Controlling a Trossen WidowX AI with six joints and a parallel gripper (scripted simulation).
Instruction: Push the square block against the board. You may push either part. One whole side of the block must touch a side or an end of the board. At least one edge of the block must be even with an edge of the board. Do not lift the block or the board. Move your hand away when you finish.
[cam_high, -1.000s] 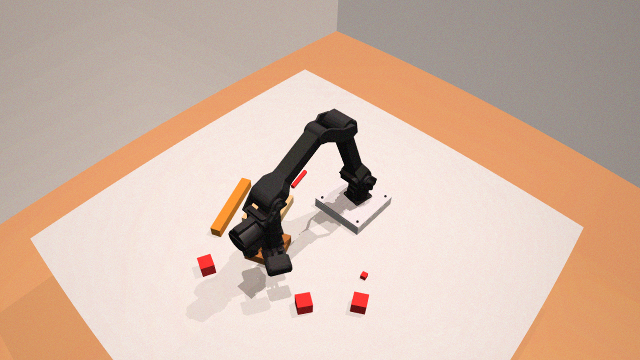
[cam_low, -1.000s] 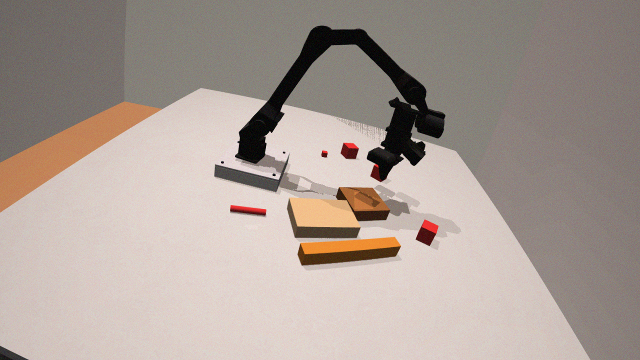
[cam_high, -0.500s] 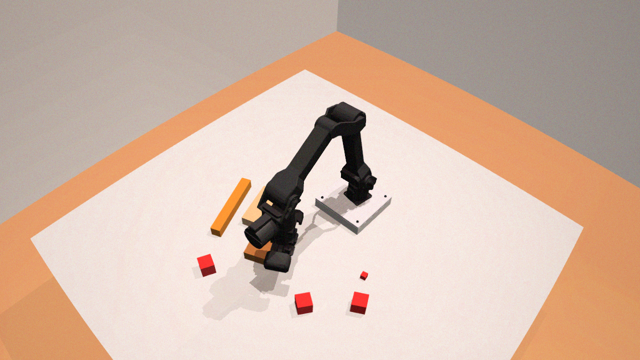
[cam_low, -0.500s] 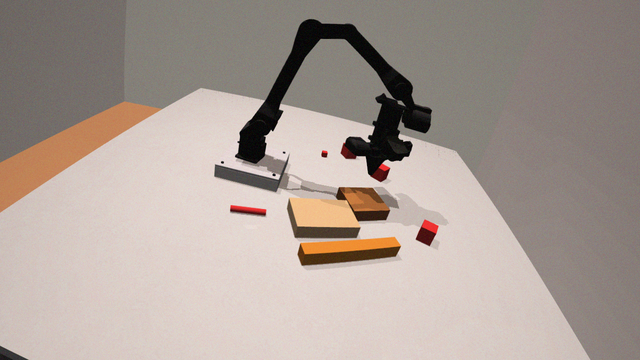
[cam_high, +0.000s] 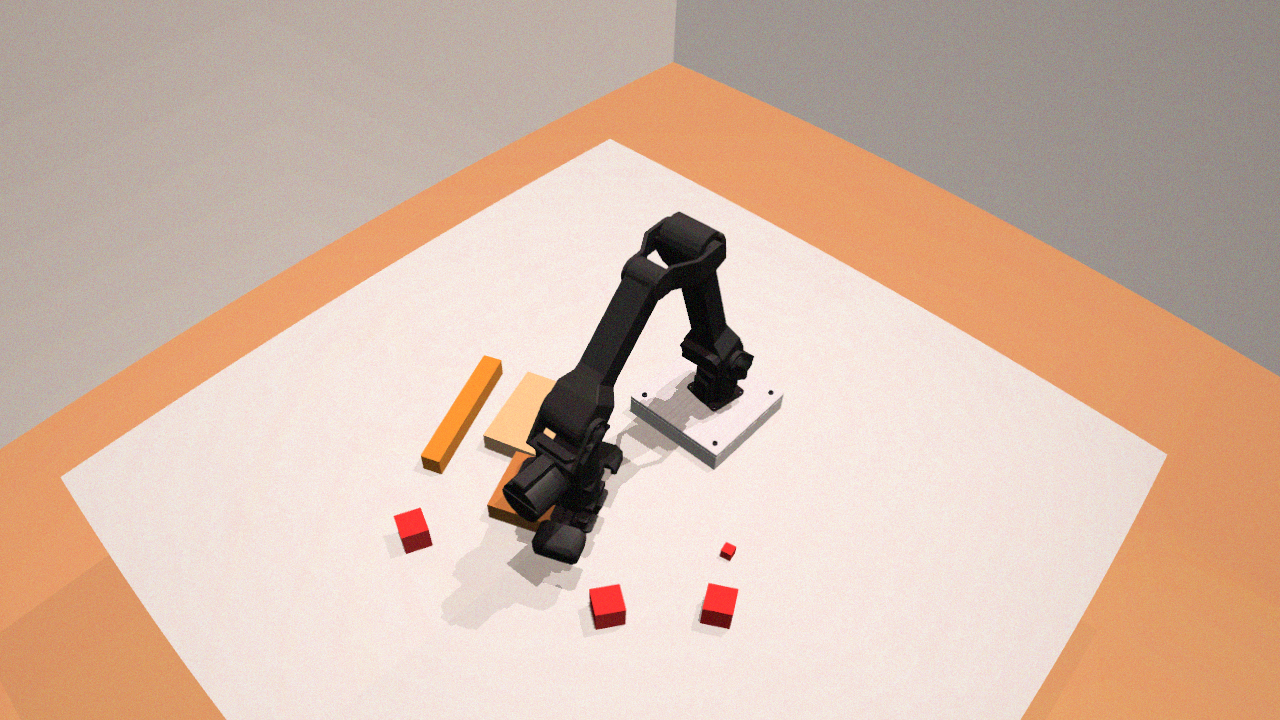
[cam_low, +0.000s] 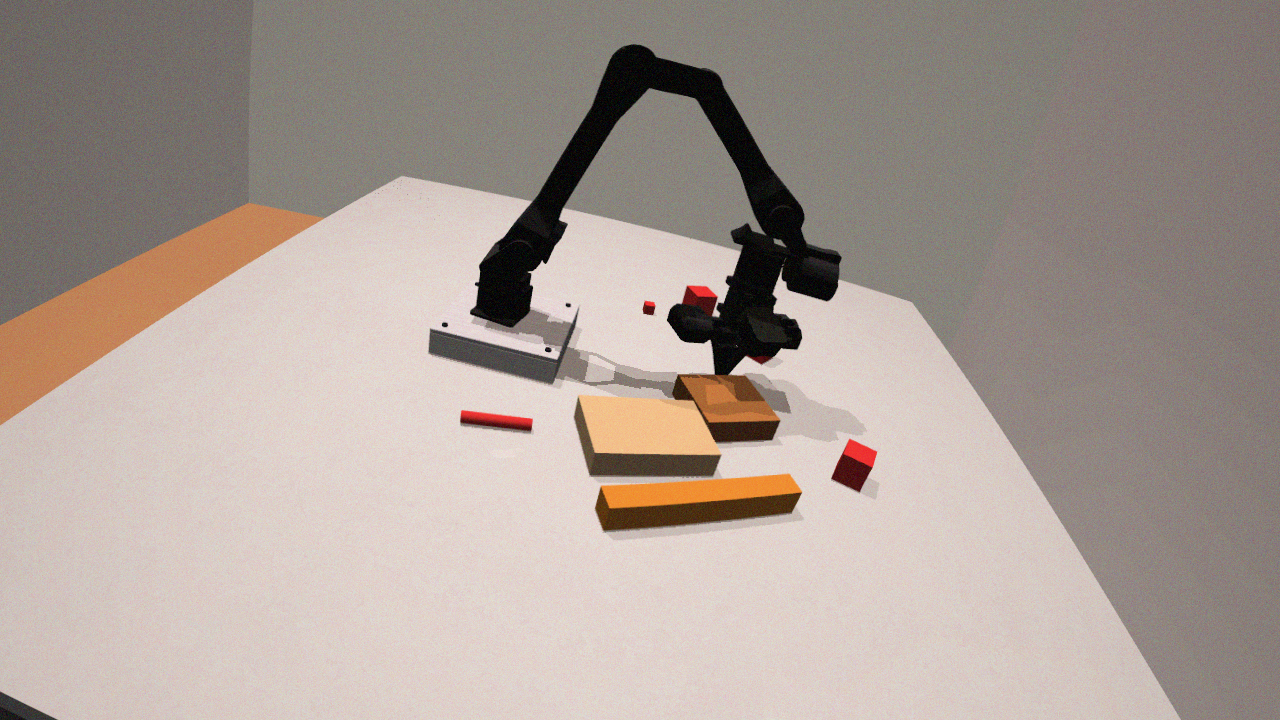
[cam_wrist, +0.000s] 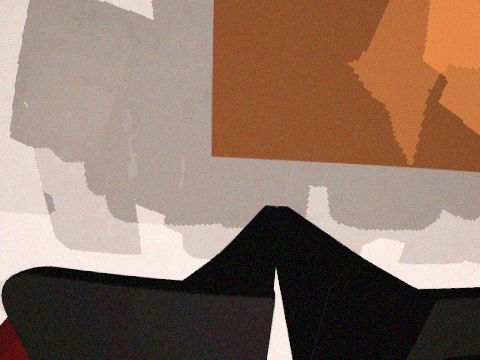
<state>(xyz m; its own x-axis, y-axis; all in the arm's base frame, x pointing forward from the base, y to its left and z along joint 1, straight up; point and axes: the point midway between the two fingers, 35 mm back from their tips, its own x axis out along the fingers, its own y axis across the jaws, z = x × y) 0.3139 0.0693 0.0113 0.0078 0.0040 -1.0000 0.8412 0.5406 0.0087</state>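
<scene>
The square block (cam_high: 515, 470) (cam_low: 733, 402) (cam_wrist: 280, 75) is brown and lies flat under the arm's shadow. The tan board (cam_high: 519, 407) (cam_low: 648, 425) lies beside it. In the exterior view their facing sides overlap only partly: the block sticks out past the board at the back and the board sticks out past the block at the front. I cannot tell whether they touch. My gripper (cam_low: 723, 372) (cam_wrist: 275, 217) is shut and empty. Its tip is just behind the block's far edge, with a gap showing in the wrist view; its exact height is unclear. In the top view the arm hides the tip and part of both pieces.
An orange bar (cam_high: 460, 416) (cam_low: 698, 501) lies beyond the board, away from my base (cam_high: 751, 407) (cam_low: 492, 356). Red cubes stand left (cam_high: 412, 530), front centre (cam_high: 607, 606) and front right (cam_high: 718, 605). A tiny red cube (cam_high: 727, 551) (cam_low: 648, 308) and a red rod (cam_low: 496, 420) lie apart.
</scene>
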